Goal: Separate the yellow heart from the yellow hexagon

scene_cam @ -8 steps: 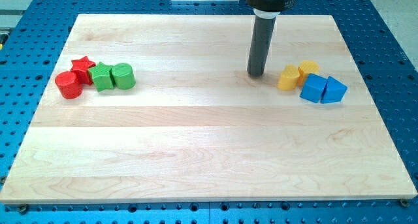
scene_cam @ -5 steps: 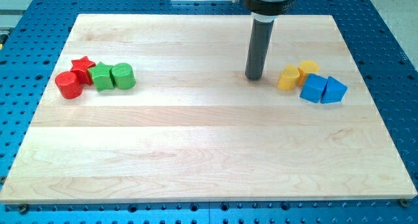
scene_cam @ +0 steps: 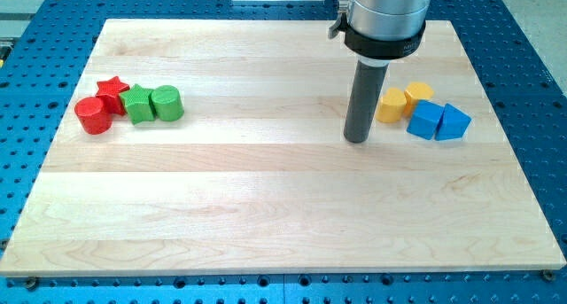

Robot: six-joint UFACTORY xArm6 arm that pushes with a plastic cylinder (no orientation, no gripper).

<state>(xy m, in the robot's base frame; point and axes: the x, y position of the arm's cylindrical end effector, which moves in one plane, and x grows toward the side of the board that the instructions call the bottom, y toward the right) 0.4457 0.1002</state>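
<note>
A yellow heart (scene_cam: 390, 105) and a yellow hexagon (scene_cam: 418, 94) sit touching each other at the view's right of the wooden board (scene_cam: 266, 206). My tip (scene_cam: 356, 139) rests on the board just left of and slightly below the yellow heart, a small gap apart from it. The rod rises to the arm at the view's top.
A blue block (scene_cam: 426, 119) and a blue triangular block (scene_cam: 453, 122) lie right below the yellow pair, touching them. At the view's left sit a red cylinder (scene_cam: 92, 115), a red star (scene_cam: 112, 90), a green star (scene_cam: 137, 105) and a green cylinder (scene_cam: 166, 103).
My tip has moved down the view and a little right, from left of the yellow heart's top to lower left of it. No block has moved.
</note>
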